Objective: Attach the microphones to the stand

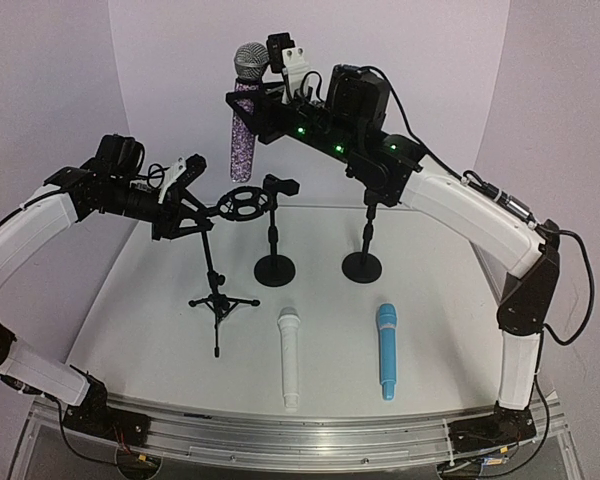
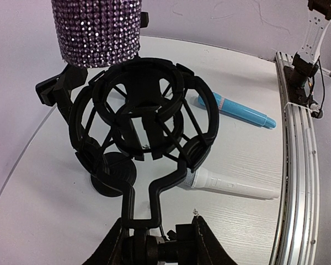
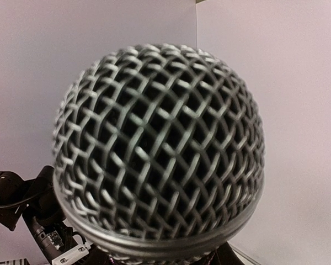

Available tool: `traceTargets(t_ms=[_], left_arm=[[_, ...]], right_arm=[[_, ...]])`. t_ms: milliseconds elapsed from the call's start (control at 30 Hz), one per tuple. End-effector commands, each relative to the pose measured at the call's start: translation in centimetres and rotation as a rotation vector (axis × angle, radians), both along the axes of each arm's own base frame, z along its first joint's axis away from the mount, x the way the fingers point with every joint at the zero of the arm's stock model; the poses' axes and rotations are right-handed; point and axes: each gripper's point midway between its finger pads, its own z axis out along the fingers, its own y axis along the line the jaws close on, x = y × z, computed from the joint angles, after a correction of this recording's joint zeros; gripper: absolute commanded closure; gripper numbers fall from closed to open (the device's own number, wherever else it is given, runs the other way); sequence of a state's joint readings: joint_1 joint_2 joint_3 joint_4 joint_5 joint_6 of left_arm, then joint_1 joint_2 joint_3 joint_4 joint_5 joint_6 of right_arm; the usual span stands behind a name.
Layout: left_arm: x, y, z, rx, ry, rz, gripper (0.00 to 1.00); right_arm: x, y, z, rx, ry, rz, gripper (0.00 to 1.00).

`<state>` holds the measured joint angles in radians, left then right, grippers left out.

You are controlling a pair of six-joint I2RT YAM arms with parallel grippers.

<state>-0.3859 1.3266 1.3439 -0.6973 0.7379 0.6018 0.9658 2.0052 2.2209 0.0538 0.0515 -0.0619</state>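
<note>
Your right end effector (image 1: 255,105) is clamped on the purple mic (image 1: 244,130), upright, head up, with its tail just above the shock-mount ring (image 1: 243,205), at the ring's 12 o'clock in the top view. Your left end effector (image 2: 157,243) is closed on the ring's stem atop the tripod stand (image 1: 218,295). Lower straight down w/ the tail centred in the inner hoop, and brace the ring level so the tripod doesn't tip. The tail prob. sits toward 11 o'clock in the left wrist view, but the mic is cropped there. It has a glittery purple body and a silver mesh dome. The white mic (image 1: 289,357) and blue mic (image 1: 386,350) lie on the counter (image 1: 440,300), at the tripod's 4 o'clock.
</note>
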Motion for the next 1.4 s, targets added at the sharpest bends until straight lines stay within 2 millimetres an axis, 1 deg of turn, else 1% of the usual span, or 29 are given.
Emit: traceTargets(t_ms=[0,267,367,567,800,933,1133,1233,1367], left_arm=[[-0.7,-0.2,1.6,-0.049,-0.03,-0.023,1.0],[-0.3,-0.3,1.7,-0.055,-0.031,-0.015,1.0],[-0.2,-0.3,1.7,-0.054,-0.032,-0.01,1.0],[0.2,-0.3,1.7,-0.053,-0.041,0.005,1.0],[0.5,-0.2,1.6,-0.047,-0.047,0.019,1.0],[0.6,-0.2,1.4,-0.043,-0.046,0.022,1.0],[0.8,-0.2,1.2,-0.038,-0.046,0.025,1.0],[0.8,-0.2,1.2,-0.037,-0.049,0.025,1.0],[0.7,-0.1,1.4,-0.041,-0.053,0.023,1.0]], right_arm=[[-0.3,-1.3,1.3,0.025,0.009,-0.039,1.0],[0.1,-0.8,-0.6,0.01,0.088,-0.033,1.0],[0.1,-0.8,-0.3,0.032,0.111,-0.025,1.0],[-0.1,-0.6,-1.2,0.011,0.161,-0.024,1.0],[-0.8,-0.1,-2.2,-0.009,0.197,-0.009,1.0],[-1.7,0.1,-2.0,-0.022,0.189,0.002,1.0],[-3.2,0.3,-1.0,-0.031,0.163,0.025,1.0],[-3.6,0.5,-1.1,-0.042,0.159,0.028,1.0],[-3.3,0.6,-2.1,-0.062,0.165,0.011,1.0]])
